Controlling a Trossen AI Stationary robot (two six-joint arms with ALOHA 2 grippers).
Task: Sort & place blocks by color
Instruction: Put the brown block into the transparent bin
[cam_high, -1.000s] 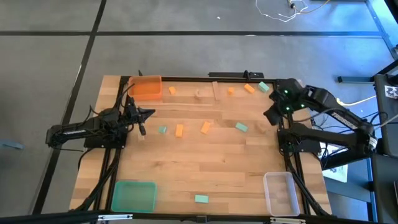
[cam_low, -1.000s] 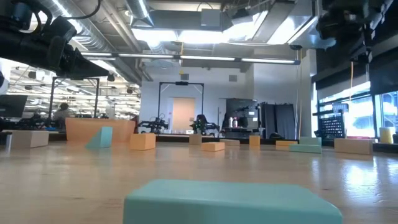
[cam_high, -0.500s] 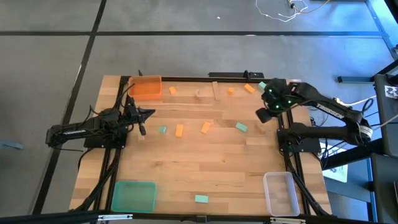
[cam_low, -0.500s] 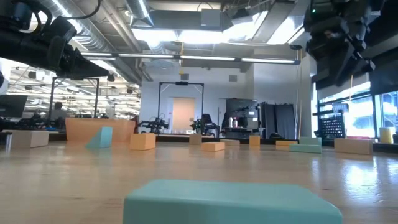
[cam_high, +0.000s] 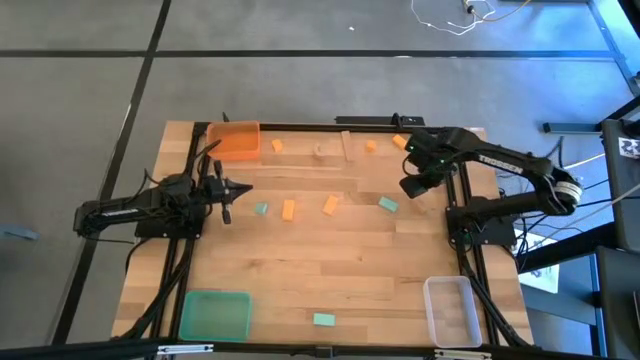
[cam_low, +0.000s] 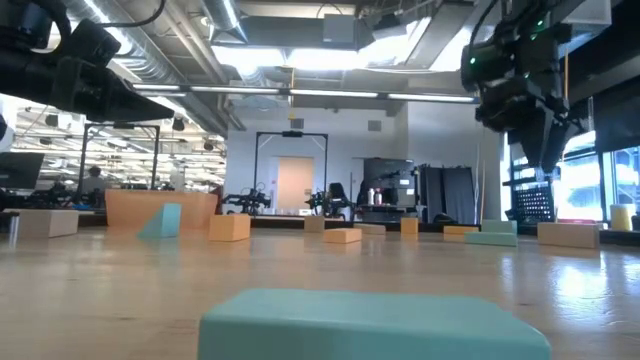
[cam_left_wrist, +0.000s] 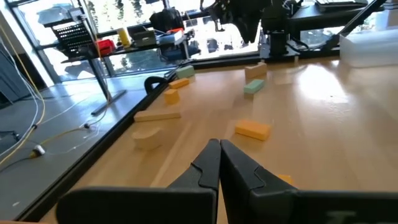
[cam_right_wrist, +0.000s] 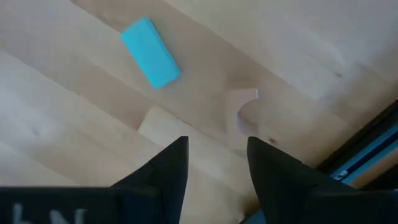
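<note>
Teal block (cam_right_wrist: 150, 51) lies flat on the table (cam_high: 330, 270), ahead of the right gripper (cam_right_wrist: 216, 163) and off to one side of the gap between its fingers, long axis slanted across the finger line rather than square to it. Fingers are parted, nothing between them. In the high view the right gripper (cam_high: 416, 181) hangs above the board's far right part, and the same teal block (cam_high: 388, 205) sits just beside it, toward the table middle and slightly nearer the front edge. Right arm is clearly the nearer one to it; judged from that, the coming move needs a short shift toward the block plus a wrist turn to bring the jaws across its short sides.

Left gripper (cam_high: 222, 189) waits at the left edge, fingers pressed together, empty. A small teal block (cam_high: 261, 209) and two orange blocks (cam_high: 289, 210) (cam_high: 330, 206) lie between the arms, nearer the left one.

Trays: orange (cam_high: 236, 140) far left, green (cam_high: 214, 315) near left, clear (cam_high: 450, 310) near right. All look empty, so sorting seems barely begun.

Only the right wrist view shows a pale notched wood block (cam_right_wrist: 239, 115) close in front of the fingers, nearer than the teal one. The high view gives tray layout and a lone teal block (cam_high: 324, 320) near the front edge. The low view shows the right gripper (cam_low: 545, 150) raised well clear of the table.
</note>
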